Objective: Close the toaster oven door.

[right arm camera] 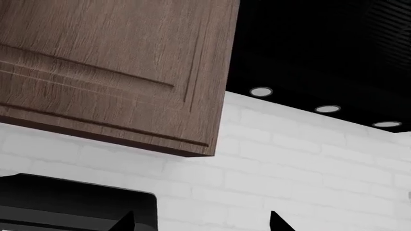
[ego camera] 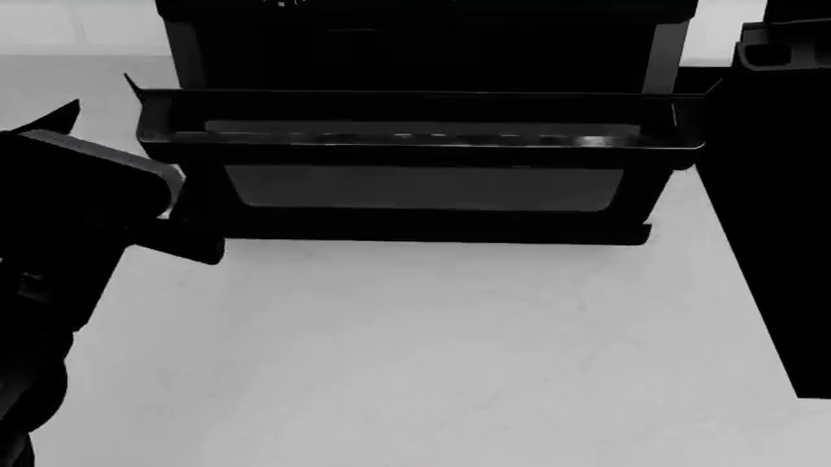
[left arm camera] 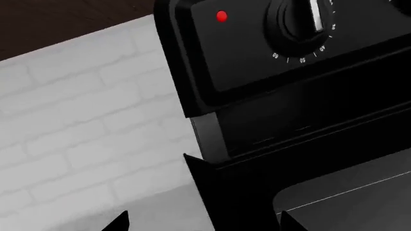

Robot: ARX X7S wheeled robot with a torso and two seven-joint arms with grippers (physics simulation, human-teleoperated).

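Observation:
The toaster oven (ego camera: 415, 44) stands at the back of the counter, and its cavity is dark. The toaster oven door (ego camera: 415, 187) hangs open toward me, with its glass window facing up and its bar handle (ego camera: 415, 233) along the near edge. My left gripper (ego camera: 189, 233) is at the door's left near corner. In the left wrist view this gripper (left arm camera: 204, 222) is open, and its fingertips (left arm camera: 119, 222) straddle the door's left edge (left arm camera: 237, 192). A knob (left arm camera: 301, 19) and a red light (left arm camera: 222, 16) show above. My right gripper (right arm camera: 202, 222) is open and empty, and points up at the wall.
A black surface lies to the right of the oven. The pale counter (ego camera: 429, 350) stretches in front of the door. The right wrist view shows a wooden cabinet (right arm camera: 115, 67), a white brick wall (right arm camera: 289, 163) and a black hood with round lights (right arm camera: 327, 109).

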